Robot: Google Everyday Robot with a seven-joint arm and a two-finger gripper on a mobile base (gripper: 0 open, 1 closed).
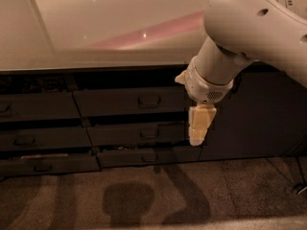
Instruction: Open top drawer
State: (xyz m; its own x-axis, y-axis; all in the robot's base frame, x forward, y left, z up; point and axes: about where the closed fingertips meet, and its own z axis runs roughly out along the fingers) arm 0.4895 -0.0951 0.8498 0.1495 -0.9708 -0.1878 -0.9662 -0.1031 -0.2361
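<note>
ROBOT AT THE CABINET: The Everyday Robot's white arm [259,28] comes down from 1 o'clock, its cream gripper [198,128] hanging tip-down before the right end of a dark stack of drawers. Whether the gripper is open or closed cannot be told from this side, and nothing is seen in its grasp. The top drawer [110,103] lies mid-frame just under the pale countertop [96,32], its loop handle [149,100] at 10 o'clock from the gripper and apart from it, with two lower drawers [120,135] toward 6 o'clock and a plain cabinet door [254,119] at 3 o'clock.
</note>
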